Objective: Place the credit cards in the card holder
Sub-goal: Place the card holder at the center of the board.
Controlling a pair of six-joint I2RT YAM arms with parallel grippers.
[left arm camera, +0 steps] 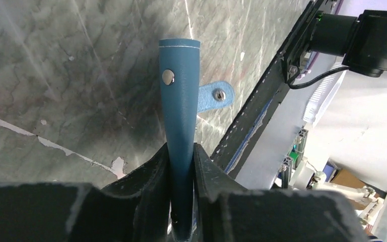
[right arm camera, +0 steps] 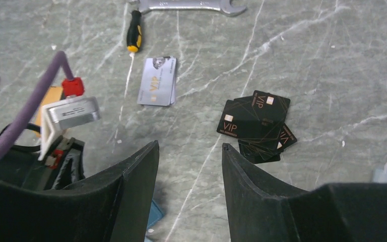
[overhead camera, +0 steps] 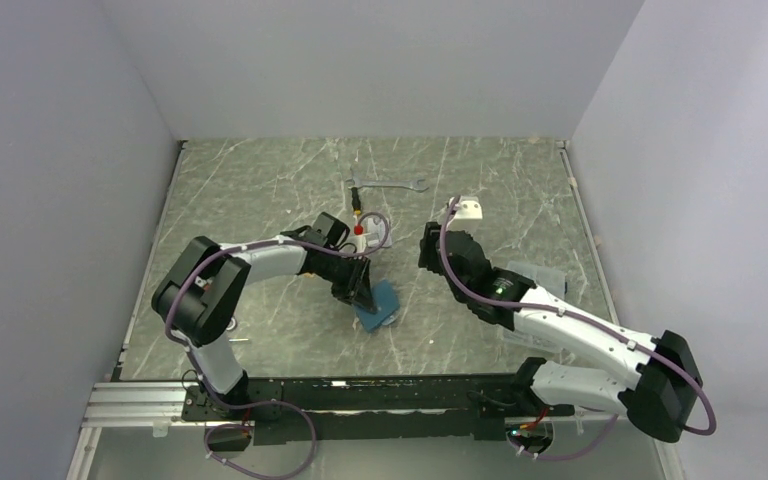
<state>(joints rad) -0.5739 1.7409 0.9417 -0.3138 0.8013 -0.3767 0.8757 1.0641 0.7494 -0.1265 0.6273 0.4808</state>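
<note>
A: Left gripper [left arm camera: 182,150], what is it doing?

B: It is clamping the holder [left arm camera: 180,91], fingers [left arm camera: 153,169] pressing on both faces. The holder is folded and showing edge-on in the left wrist view. Its long axis is running straight out from the jaws, with the folded end pointing away. The snap tab [left arm camera: 216,96] is sticking out to one side.

A: Where is it sitting in the top view?

B: Mid-table [overhead camera: 260,190], in front of the left arm. The holder [overhead camera: 384,302] is reaching down to the surface; I cannot tell if it is touching.

A: Right gripper [right arm camera: 189,148]?

B: It is hanging over the table with its jaws standing apart and gripping nothing.

A: Cards?

B: They are lying flat, beyond the right gripper. Black cards [right arm camera: 257,121] are sitting in a loose fan, the top one's long axis running roughly across the right wrist view. Silver cards [right arm camera: 157,80] are lying well apart from them, long axis pointing towards the wrench [right arm camera: 186,5]. A screwdriver [right arm camera: 134,33] is lying near the silver ones.
</note>
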